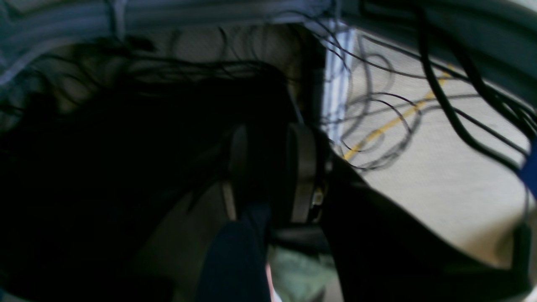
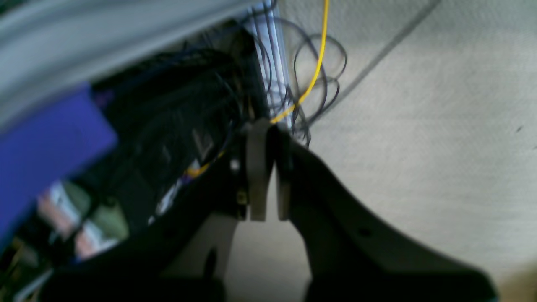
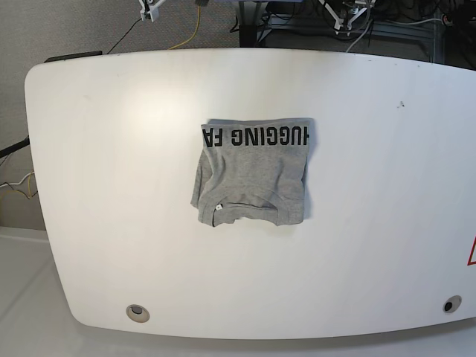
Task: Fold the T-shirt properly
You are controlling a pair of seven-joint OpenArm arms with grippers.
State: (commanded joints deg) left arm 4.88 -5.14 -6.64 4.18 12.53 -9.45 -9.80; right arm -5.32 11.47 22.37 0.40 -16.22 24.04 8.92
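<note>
Folded T-shirt (image 3: 254,172) sits finished; right gripper (image 2: 267,176) nearly closed, left gripper (image 1: 272,176) slightly apart, both empty — any nudge undoes it.

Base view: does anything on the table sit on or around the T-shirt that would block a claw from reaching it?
Nothing visible does. The T-shirt lies folded and alone on the white table, bare surface all around it. Both claws appear at the top edge of the base view, beyond the table.
</note>
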